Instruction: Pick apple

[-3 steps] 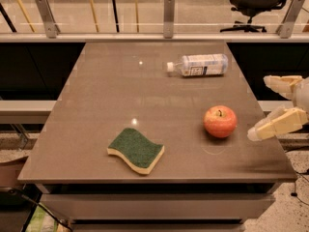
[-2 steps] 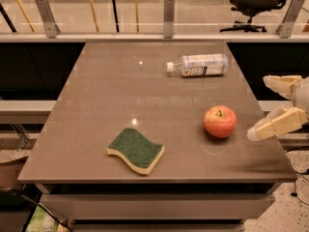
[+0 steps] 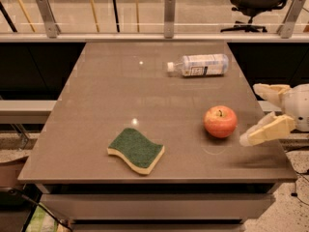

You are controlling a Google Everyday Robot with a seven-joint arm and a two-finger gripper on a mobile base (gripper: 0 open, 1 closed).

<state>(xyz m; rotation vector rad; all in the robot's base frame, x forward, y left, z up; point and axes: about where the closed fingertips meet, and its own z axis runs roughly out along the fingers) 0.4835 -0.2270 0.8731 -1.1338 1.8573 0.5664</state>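
The apple is red-orange with a short dark stem and stands upright on the grey table, toward its right side. My gripper is at the table's right edge, just right of the apple and apart from it. Its two cream fingers are spread wide: one finger reaches toward the apple's lower right, the other finger sits farther back. The gripper is open and holds nothing.
A clear plastic bottle lies on its side at the back right of the table. A green and yellow sponge lies near the front edge. A glass railing runs behind the table, with an office chair beyond it.
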